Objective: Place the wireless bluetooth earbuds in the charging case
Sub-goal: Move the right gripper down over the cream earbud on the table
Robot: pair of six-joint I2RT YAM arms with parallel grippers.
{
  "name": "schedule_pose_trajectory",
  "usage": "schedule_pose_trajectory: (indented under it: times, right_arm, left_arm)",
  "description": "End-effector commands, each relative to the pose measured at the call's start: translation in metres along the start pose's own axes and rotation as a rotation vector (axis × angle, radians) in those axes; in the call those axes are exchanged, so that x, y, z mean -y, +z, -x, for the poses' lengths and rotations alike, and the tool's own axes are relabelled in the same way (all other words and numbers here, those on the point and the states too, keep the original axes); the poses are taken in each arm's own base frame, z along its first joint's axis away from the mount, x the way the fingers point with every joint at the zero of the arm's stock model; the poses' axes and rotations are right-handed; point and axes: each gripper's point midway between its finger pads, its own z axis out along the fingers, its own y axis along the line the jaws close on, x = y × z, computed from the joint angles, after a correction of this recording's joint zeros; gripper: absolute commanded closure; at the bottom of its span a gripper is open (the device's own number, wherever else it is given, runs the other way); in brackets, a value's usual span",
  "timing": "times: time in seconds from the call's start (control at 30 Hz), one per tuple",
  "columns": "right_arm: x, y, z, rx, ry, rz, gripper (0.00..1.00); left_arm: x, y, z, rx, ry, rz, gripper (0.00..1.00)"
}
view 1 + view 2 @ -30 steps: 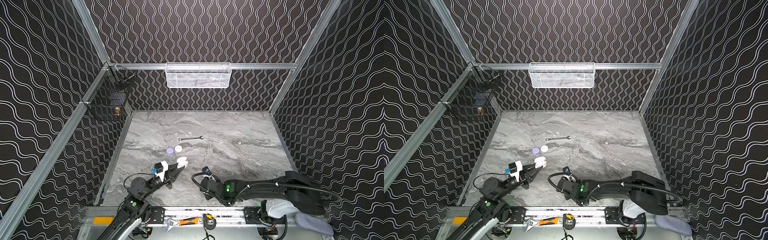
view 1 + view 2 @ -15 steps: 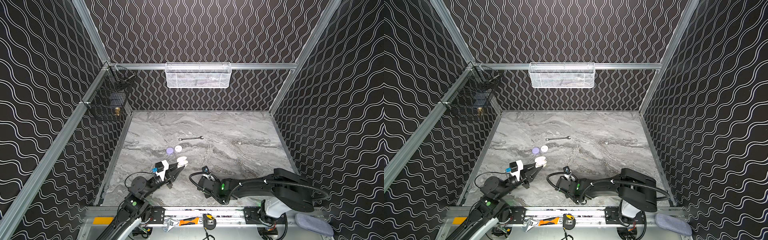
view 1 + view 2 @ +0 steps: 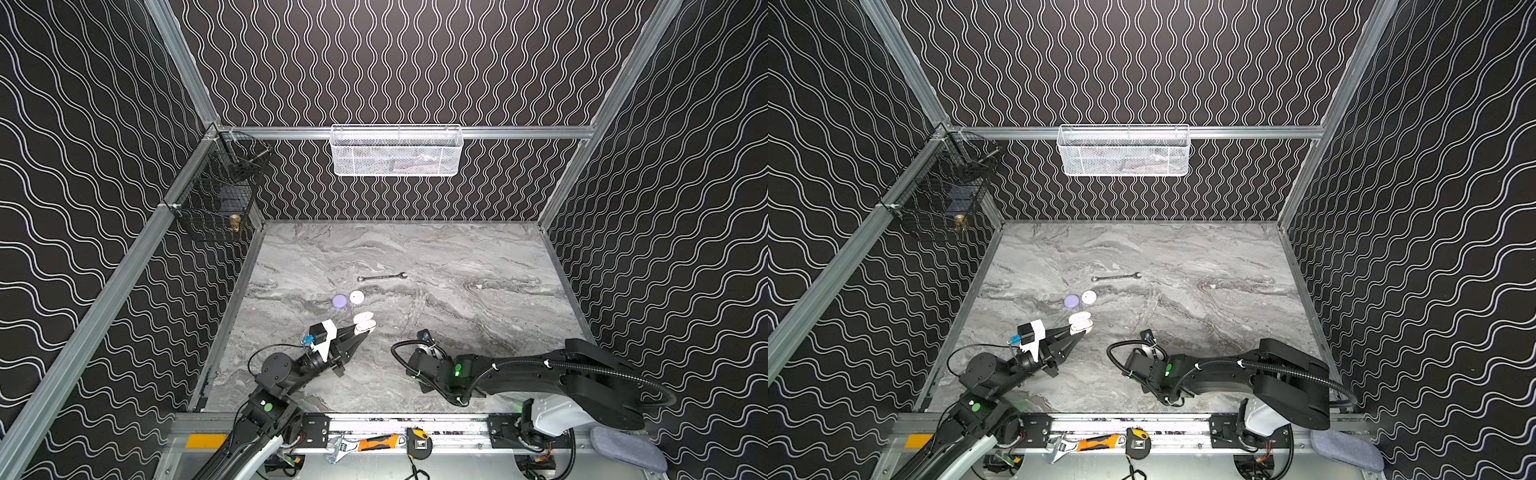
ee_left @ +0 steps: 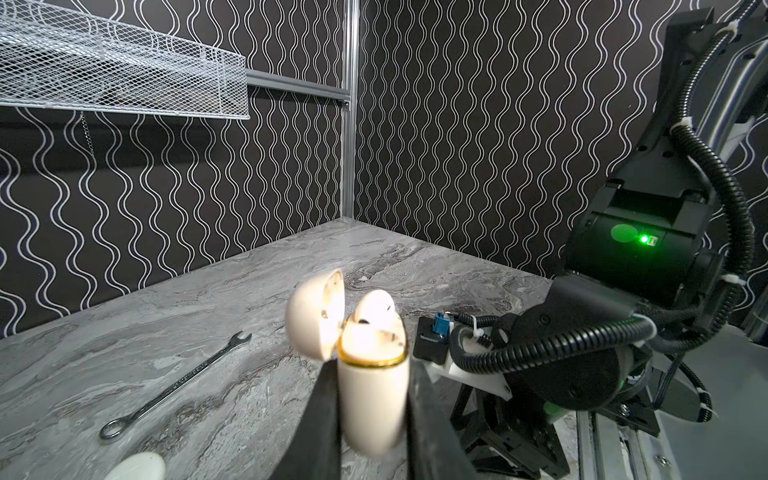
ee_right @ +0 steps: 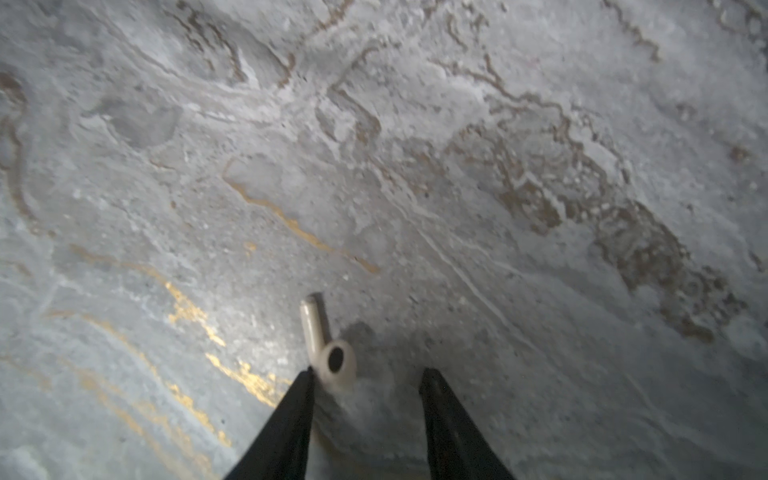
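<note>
Earbud point(image 5: 328, 357), cream, lies loose on the table point(image 5: 498, 166) against 1 jaw of the right gripper point(image 5: 368, 376), half open, empty; seemingly the pickup step: centre, then close; farther, left gripper point(image 4: 372, 370) pinches the open-lidded charging case point(image 4: 374, 407), 1 seated earbud point(image 4: 374, 305) inside.

The grey marbled tabletop point(image 3: 457, 257) fills the floor of the booth. Toward its middle lies a slim steel wrench point(image 3: 382, 276), flat and nearly crosswise in both top views. Nearer the front and a little left sit a lavender disc point(image 3: 340, 301) and a white disc point(image 3: 356, 296) just beside each other, possibly closed earbud cases. Well to the right a pale speck point(image 3: 479, 286) is too small to name. Close up in the right wrist view, a cream stemmed earbud point(image 5: 328, 353) lies on the marble.
</note>
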Motion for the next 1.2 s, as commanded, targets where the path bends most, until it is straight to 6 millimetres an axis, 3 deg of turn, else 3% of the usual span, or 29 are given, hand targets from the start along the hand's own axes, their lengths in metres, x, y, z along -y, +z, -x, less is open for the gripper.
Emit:
schedule_pose_trajectory:
  times: [0.0,0.3,0.67,0.83,1.17]
  right_arm:
    - [0.013,-0.003,-0.016,-0.060,0.035,-0.034,0.55]
    - [0.024,0.000,-0.008,-0.038,0.076,-0.059,0.56]
    - [-0.005,0.018,0.021,-0.024,0.059,0.039,0.57]
    - [-0.029,0.026,0.039,-0.029,0.027,0.076,0.59]
    - [-0.053,0.017,0.062,-0.020,0.023,0.136,0.58]
  left_arm:
    - [0.002,0.000,0.011,0.036,0.016,-0.007,1.00]
    - [0.003,-0.001,0.011,0.036,0.015,-0.011,1.00]
    - [0.002,-0.004,0.011,0.028,0.026,0.004,1.00]
    - [-0.002,-0.007,0.010,0.016,0.031,0.037,1.00]
    - [-0.003,-0.007,0.012,0.012,0.047,0.044,1.00]
